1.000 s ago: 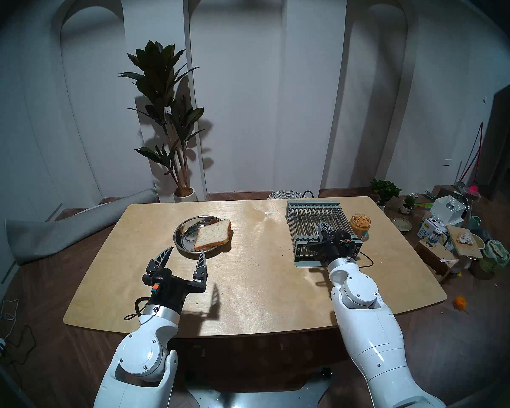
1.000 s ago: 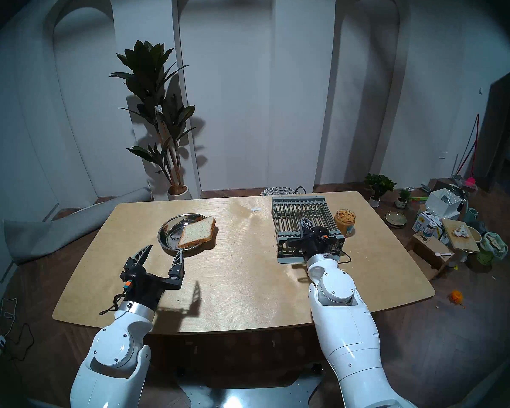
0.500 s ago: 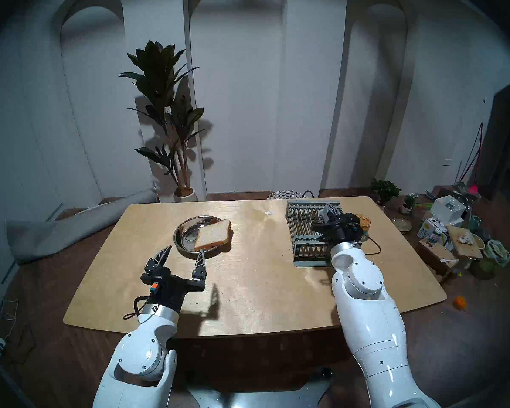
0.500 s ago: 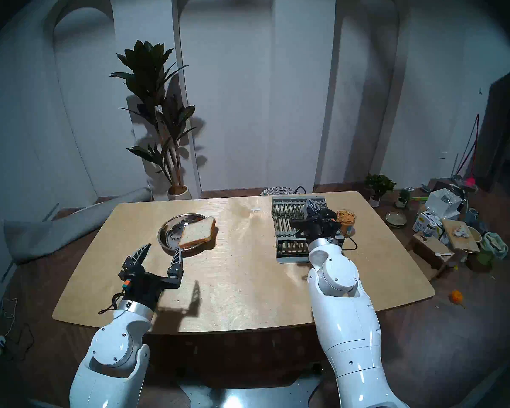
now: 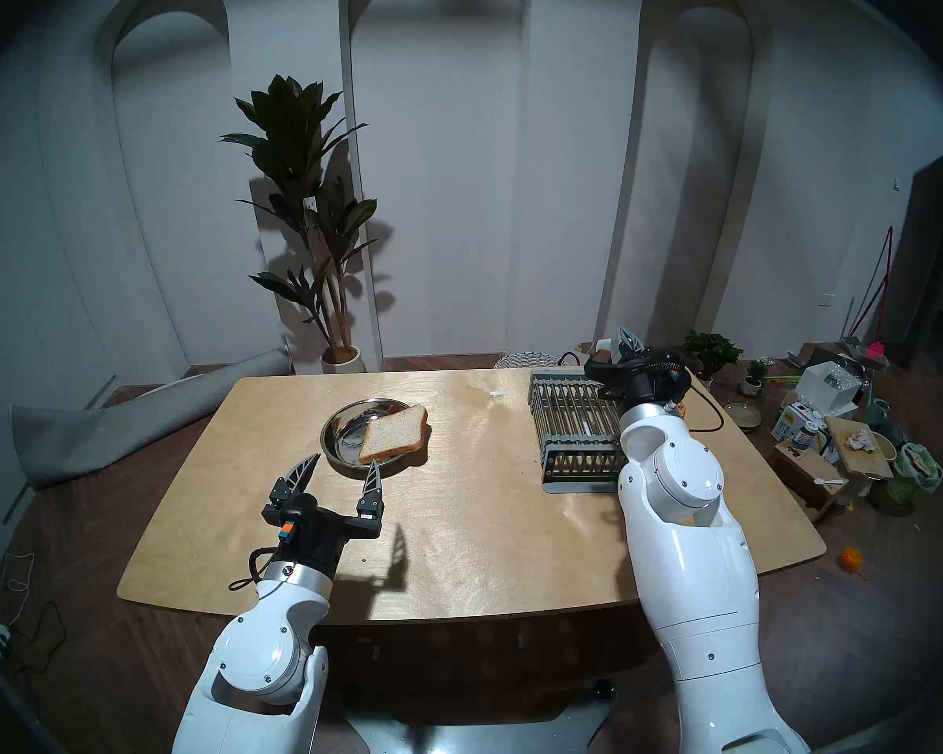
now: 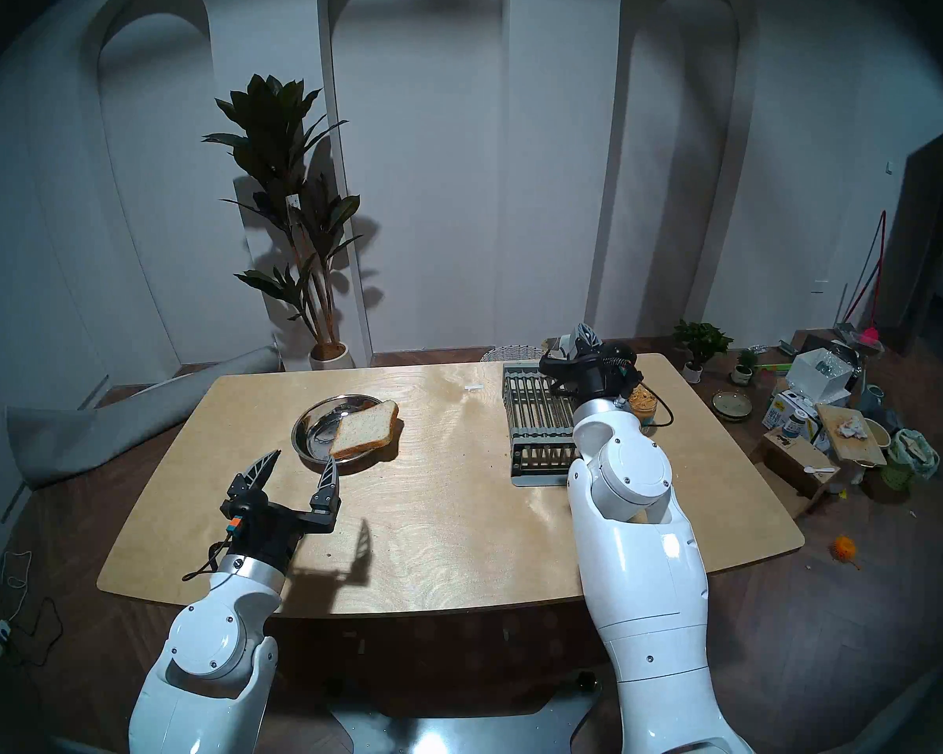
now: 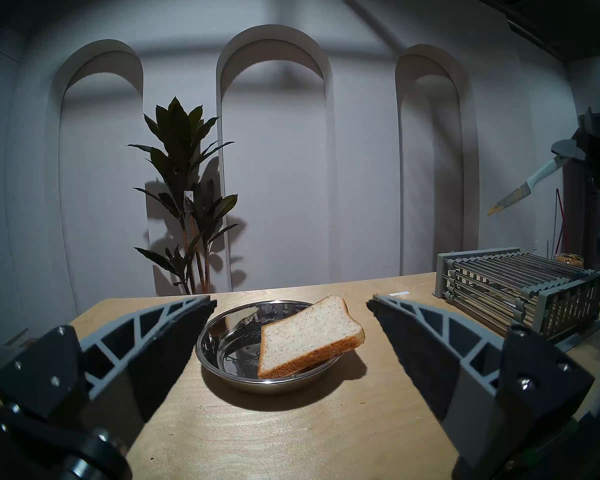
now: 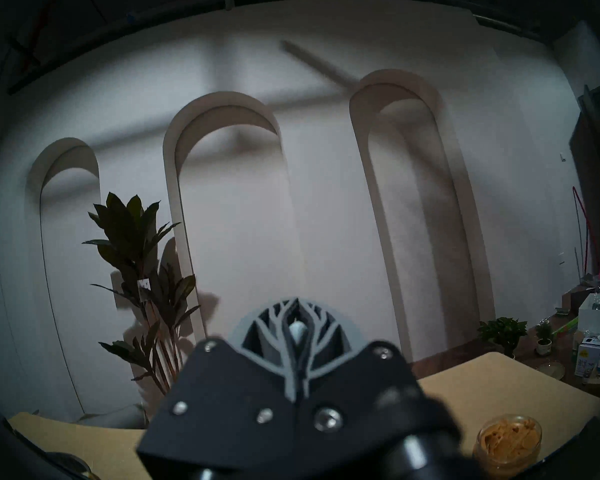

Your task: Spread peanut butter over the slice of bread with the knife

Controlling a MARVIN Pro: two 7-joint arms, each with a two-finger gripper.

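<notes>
1. Has lifted the right claw (image 5: pixel 624 338) in the last second, from low over the near end of the grey rack (image 5: pixel 573 415) nearly straight up to high above that same end.
2. Carries the knife (image 7: pixel 527 188) up there, fingers clamped together on the pale handle. From the left wrist view, slants blade-down toward 8 o'clock, well clear of the rack, with a tan tinge at the tip.
3. Suggests the pickup is done, with loading and spreading yet to come.
4. Has kept the left claw (image 5: pixel 343 467) where it was: fingers wide apart, empty, hovering over the table (image 5: pixel 485 519) just at 6 o'clock of the steel plate (image 5: pixel 328 437).
5. Has left the slice of bread (image 5: pixel 393 434) unchanged too: bare, tilted, propped on the plate's 3 o'clock rim and overhanging it.
6. Shows the peanut butter (image 8: pixel 508 437) in its open jar on the table at 3 o'clock of the rack, largely hidden behind the right wrist in the head views.
7. Probably calls next for a swing toward 3 o'clock and a dip into the jar. Could tip the propped slice once the blade presses, so may need the left claw steadying the plate.
</notes>
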